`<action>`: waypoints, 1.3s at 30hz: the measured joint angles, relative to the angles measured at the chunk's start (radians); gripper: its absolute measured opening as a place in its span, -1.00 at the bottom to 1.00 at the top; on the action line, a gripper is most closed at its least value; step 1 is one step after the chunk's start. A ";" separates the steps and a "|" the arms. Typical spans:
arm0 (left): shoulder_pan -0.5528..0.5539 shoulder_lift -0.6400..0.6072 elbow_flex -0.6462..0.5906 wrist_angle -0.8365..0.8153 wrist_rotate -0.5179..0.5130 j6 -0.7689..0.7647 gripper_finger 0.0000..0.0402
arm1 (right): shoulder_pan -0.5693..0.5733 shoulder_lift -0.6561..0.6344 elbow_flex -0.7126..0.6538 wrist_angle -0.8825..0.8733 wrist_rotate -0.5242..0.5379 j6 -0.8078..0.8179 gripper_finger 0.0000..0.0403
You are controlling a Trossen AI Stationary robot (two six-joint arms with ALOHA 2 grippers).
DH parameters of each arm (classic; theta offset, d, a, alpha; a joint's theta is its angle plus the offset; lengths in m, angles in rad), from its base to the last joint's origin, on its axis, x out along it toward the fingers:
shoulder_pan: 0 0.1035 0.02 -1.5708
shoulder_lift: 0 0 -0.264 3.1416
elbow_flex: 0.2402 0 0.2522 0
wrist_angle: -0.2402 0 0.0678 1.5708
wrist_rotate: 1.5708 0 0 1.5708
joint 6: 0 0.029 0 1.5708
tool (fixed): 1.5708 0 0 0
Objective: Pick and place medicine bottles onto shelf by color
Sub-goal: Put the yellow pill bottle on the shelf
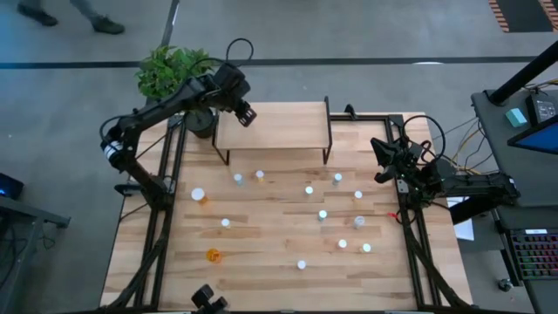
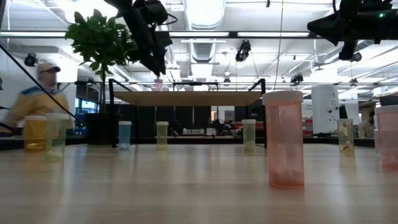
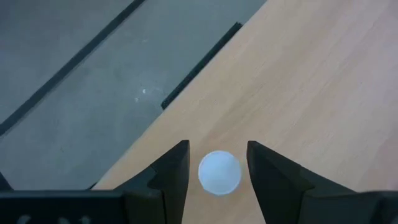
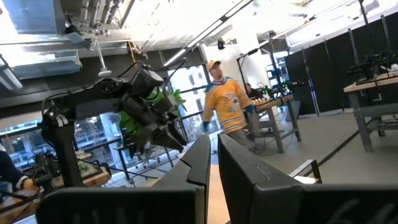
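Left gripper [image 3: 217, 163] sits over the left end of the low light-wood shelf with thin black legs [image 1: 279, 131], fingers apart on either side of a small white-capped bottle [image 3: 219, 172] standing on the shelf top, a gap on both sides, so released. Right gripper [image 4: 212, 155] waits clenched and empty at the table's right edge. No readable labels; about fourteen more small pale-capped bottles stand scattered on the wooden tabletop [image 1: 261, 253], one orange bottle [image 1: 213, 255] among them.
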 joint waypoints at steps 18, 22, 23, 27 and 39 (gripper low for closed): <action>-0.524 -0.351 -0.261 0.451 0.203 0.008 -0.28 | 0.000 0.001 0.000 0.094 -0.001 -0.248 -0.89; -0.704 -0.430 -0.459 0.645 0.202 0.002 -0.28 | 0.000 0.000 0.000 0.121 -0.020 -0.314 -0.89; -0.741 -0.446 -0.509 0.694 0.203 0.002 -0.28 | 0.000 0.000 0.000 0.124 -0.032 -0.326 -0.89; -0.854 -0.503 -0.697 0.855 0.194 0.001 -0.28 | 0.000 0.004 0.000 0.132 -0.108 -0.333 -0.89; -0.885 -0.728 -0.992 0.955 0.180 0.131 -0.28 | 0.000 0.204 0.113 0.161 -0.324 -0.225 -0.89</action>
